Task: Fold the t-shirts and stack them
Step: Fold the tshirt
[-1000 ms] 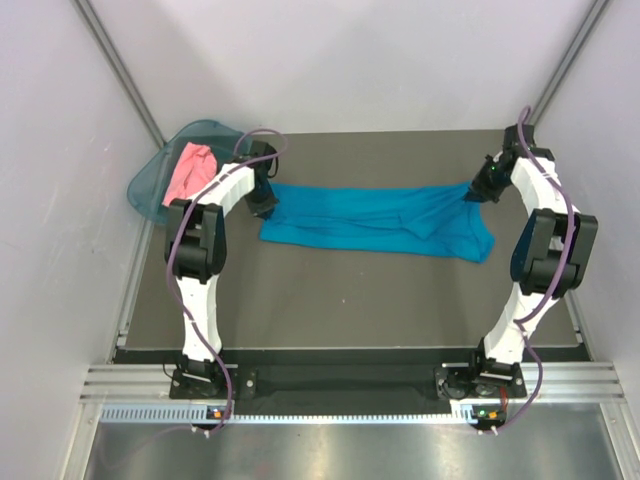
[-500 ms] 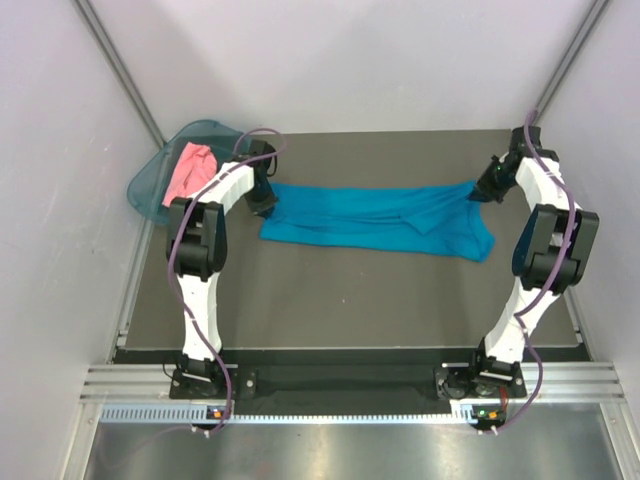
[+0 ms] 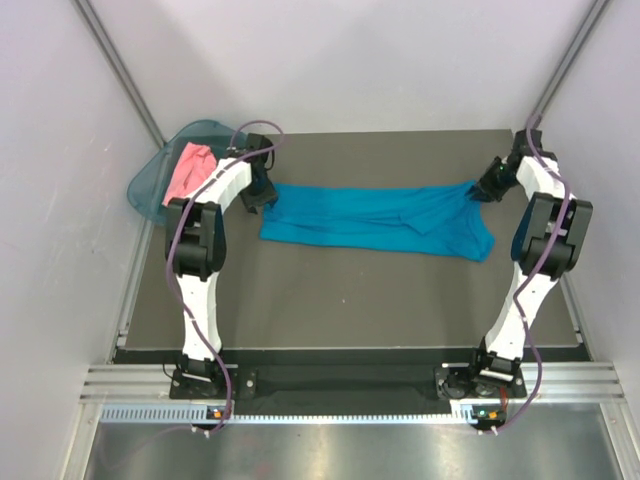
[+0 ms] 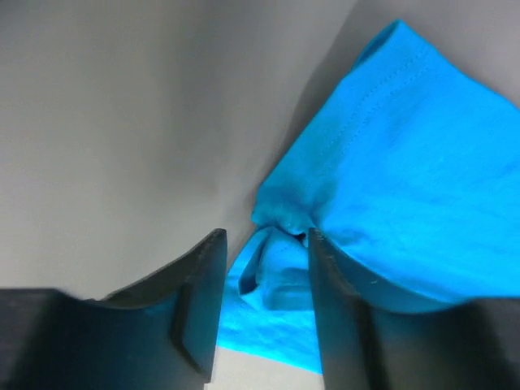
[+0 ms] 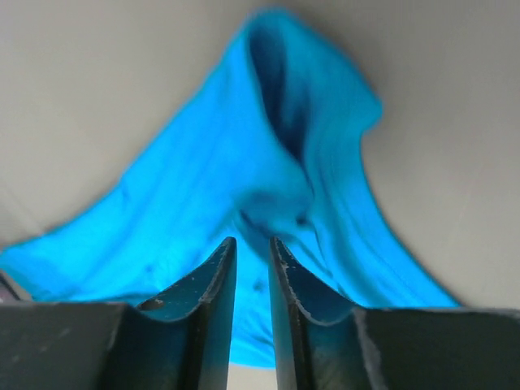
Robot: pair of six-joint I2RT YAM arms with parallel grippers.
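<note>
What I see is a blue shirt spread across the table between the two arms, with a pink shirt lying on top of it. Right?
Not quite. The pink shirt is not on the blue shirt; it lies apart in the basket at the far left, as the top view shows. The rest is right.

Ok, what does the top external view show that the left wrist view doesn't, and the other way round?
Only top external: the pink t-shirt in the teal basket at the far left, and the right gripper at the right end of the blue t-shirt. Only left wrist: the left gripper close up, jaws apart, bunched cloth between them. Both: the blue t-shirt on the dark table.
</note>
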